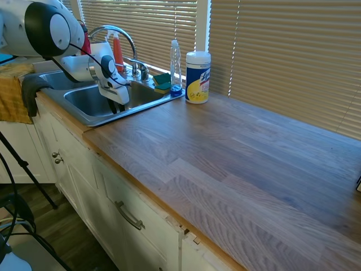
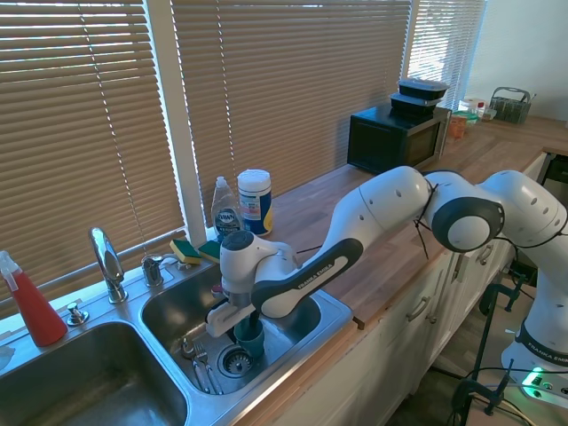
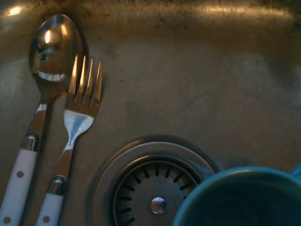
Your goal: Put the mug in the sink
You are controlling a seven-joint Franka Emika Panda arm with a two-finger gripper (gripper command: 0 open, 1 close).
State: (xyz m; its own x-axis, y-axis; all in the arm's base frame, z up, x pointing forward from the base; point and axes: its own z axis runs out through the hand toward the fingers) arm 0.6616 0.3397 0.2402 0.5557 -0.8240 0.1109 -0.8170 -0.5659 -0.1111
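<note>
My gripper (image 2: 243,325) reaches down into the right basin of the stainless steel sink (image 2: 330,310). Its fingers are shut on the rim of the teal mug (image 2: 251,341), which stands upright, low over the basin floor beside the drain (image 2: 235,359). I cannot tell whether the mug's base touches the floor. The wrist view shows the mug's rim (image 3: 242,197) next to the drain (image 3: 157,190). In the first exterior view the gripper (image 1: 115,106) dips behind the sink's rim (image 1: 113,118), and the mug is hidden.
A spoon (image 3: 47,70) and a fork (image 3: 81,101) lie on the basin floor beside the drain. The chrome faucet (image 2: 106,262) stands behind the sink. Sponges (image 2: 186,251), a dish soap bottle (image 2: 224,209) and a wipes canister (image 2: 255,201) sit at the back. A red spray bottle (image 2: 31,303) stands far left.
</note>
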